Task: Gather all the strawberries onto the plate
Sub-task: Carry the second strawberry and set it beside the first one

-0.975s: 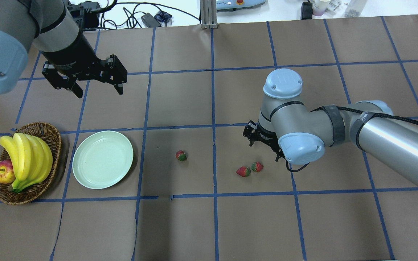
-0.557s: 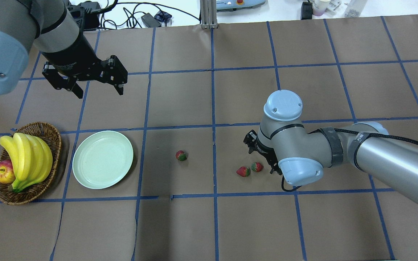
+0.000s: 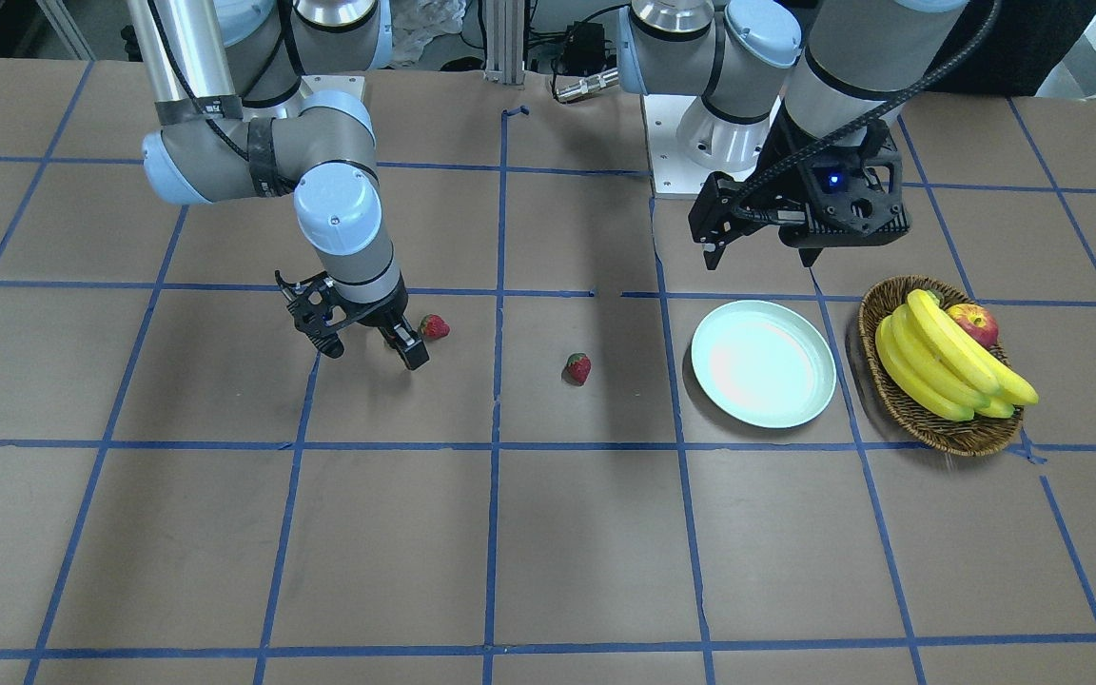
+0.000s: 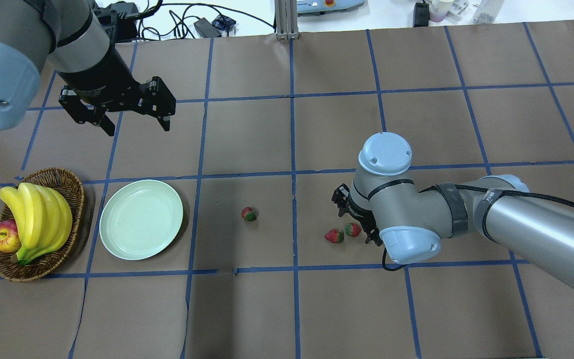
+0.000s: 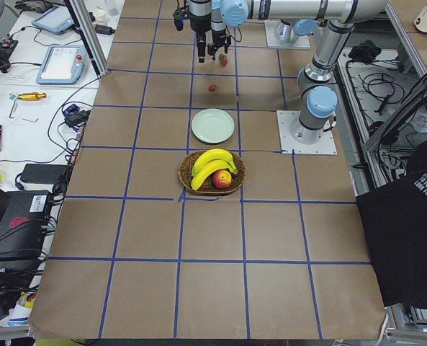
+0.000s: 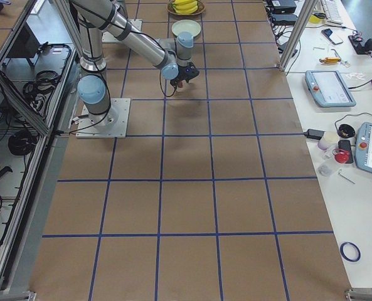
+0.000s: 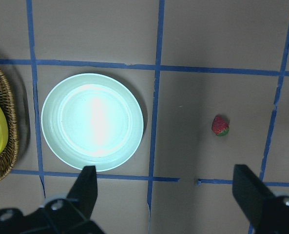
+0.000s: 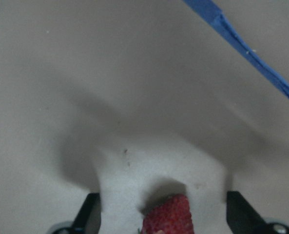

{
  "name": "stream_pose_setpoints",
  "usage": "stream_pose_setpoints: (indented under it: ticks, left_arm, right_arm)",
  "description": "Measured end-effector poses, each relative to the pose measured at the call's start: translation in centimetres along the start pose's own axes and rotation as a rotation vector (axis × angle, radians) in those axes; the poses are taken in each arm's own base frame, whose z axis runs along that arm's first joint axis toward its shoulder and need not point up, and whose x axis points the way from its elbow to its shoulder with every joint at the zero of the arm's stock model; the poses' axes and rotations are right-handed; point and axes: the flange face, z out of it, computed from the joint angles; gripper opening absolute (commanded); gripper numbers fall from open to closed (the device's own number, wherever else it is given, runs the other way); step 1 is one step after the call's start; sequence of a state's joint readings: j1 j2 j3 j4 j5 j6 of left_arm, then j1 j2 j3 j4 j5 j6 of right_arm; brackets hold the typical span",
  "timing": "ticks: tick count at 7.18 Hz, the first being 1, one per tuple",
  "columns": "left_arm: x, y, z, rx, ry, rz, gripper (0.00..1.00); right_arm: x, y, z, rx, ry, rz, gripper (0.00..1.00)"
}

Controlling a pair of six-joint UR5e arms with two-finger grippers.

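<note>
Nearest, mid-bench: right gripper (image 3: 372,354) spread wide, set low astride first strawberry (image 4: 352,229), second strawberry (image 4: 334,236) just beside. Further: third strawberry (image 4: 249,214), lying apart; plate (image 4: 110,239) toward left edge, beside basket (image 4: 77,199). Farthest: left gripper (image 4: 137,128) spread wide, raised.

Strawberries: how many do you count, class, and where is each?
3, none on the plate. The lone strawberry lies mid-table; the free strawberry lies beside the third strawberry, which sits between the fingers of the open right gripper.
</note>
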State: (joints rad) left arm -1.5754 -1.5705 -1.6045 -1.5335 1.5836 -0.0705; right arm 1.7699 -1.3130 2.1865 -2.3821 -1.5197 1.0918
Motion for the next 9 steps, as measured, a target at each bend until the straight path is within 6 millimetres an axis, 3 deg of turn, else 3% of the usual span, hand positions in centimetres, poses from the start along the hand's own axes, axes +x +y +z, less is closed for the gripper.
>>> stream_pose_setpoints:
  ticks: [2, 3, 5, 7, 9]
  left_arm:
    - [0.0, 0.0, 0.0, 0.001, -0.001, 0.001, 1.0]
    - [0.0, 0.0, 0.0, 0.001, -0.001, 0.0, 1.0]
    - [0.0, 0.0, -0.1, 0.002, -0.001, 0.001, 1.0]
    - [0.0, 0.0, -0.1, 0.002, -0.001, 0.001, 1.0]
    - [0.0, 0.0, -0.1, 0.003, -0.001, 0.001, 1.0]
  right_arm:
    - [-0.1, 0.3, 0.0, -0.003, -0.003, -0.005, 0.42]
    - [-0.2, 0.3, 0.0, -0.003, -0.003, -0.008, 0.4]
    - [-0.4, 0.2, -0.3, 0.001, -0.008, -0.016, 0.23]
    - [-1.5, -0.3, -1.5, 0.014, -0.03, -0.029, 0.23]
    - [-4.3, -0.8, -4.6, 0.018, -0.055, -0.106, 0.23]
